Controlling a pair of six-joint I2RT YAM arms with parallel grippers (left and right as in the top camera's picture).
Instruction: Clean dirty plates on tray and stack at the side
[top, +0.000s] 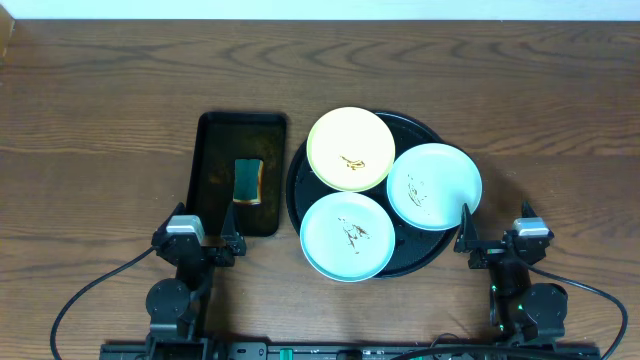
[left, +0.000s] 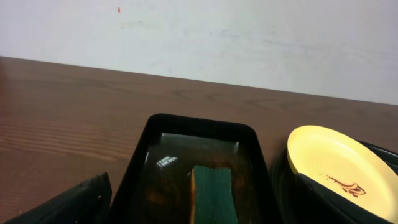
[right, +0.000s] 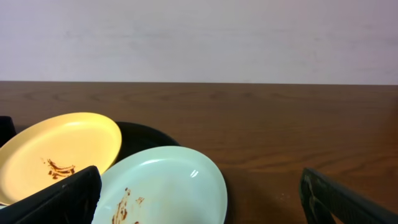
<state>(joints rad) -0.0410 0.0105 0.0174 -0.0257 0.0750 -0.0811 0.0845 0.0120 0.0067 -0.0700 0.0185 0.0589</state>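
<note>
step: not started imo, all 3 plates are on the round tray (top: 428, 130), mid frame on the desk (top: 100, 120)
left end effector (top: 200, 243): wide open, empty, lower left
right end effector (top: 497, 238): wide open too, holding nothing, lower right
next: prob needs the sponge (top: 248, 181) from the rect tray (top: 212, 150)
yellow plate (top: 350, 148): top, brown smear
right mint plate (top: 434, 186): faint smears
lower mint plate (top: 347, 235): smeared, hangs over rim

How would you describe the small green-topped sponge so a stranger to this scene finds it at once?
Start from the dark-brown wooden table and find the rectangular black tray left of the large round black tray. The sponge lies inside it. It alone is a green-topped block with a yellow edge; its neighbours are round plates.
</note>
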